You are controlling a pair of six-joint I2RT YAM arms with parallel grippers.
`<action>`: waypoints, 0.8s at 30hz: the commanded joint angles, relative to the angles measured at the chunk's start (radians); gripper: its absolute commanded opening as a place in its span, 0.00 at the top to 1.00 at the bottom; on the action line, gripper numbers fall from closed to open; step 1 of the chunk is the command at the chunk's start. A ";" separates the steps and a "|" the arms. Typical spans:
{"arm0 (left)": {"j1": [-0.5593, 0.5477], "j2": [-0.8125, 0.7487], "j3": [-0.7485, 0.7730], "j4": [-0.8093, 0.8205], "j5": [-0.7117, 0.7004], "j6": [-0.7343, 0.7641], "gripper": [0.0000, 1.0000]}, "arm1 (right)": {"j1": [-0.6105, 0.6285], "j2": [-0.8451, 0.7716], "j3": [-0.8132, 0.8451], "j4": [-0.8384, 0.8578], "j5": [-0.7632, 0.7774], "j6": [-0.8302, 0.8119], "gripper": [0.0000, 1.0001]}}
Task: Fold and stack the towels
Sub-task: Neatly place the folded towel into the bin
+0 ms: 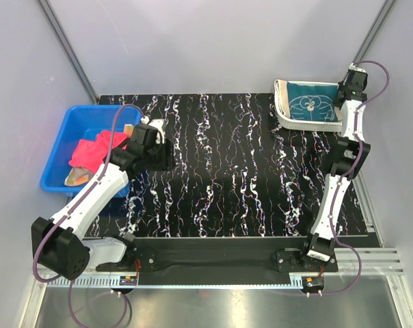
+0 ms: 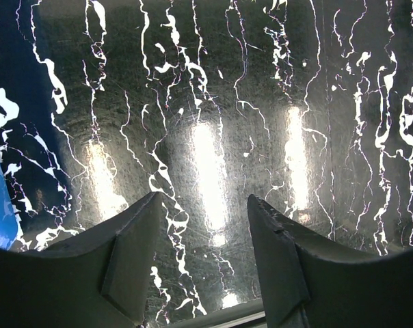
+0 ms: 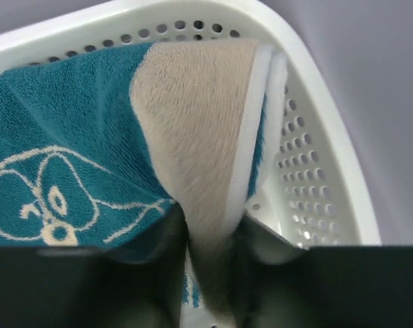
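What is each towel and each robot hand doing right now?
teal towel: in the white basket, beige corner being let go.
pink towel: crumpled in the blue bin.
orange towel: bunched partly under the pink towel.
left gripper: open, empty, over the table.
right gripper: opening, letting go of the teal towel's corner.

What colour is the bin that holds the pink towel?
The bin is bright blue; the top external view shows it best.

The bench (image 1: 234, 171) is a black slab veined with white streaks, glossy enough to mirror the overhead lights. A blue plastic bin (image 1: 66, 130) sits across its left edge, reaching out past the side. A white perforated basket (image 1: 280, 102) stands at the far right corner.
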 commanded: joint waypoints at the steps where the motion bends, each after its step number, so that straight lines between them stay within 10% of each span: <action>1: 0.004 -0.006 0.032 0.052 0.027 0.003 0.41 | -0.010 0.013 0.050 0.081 0.037 -0.064 0.61; 15: 0.004 -0.093 0.143 -0.053 -0.119 -0.037 0.39 | 0.187 -0.301 -0.072 0.043 0.181 -0.054 0.00; 24: 0.193 -0.021 0.360 -0.250 -0.367 -0.115 0.37 | 0.570 -0.720 -0.524 0.021 0.043 0.170 0.00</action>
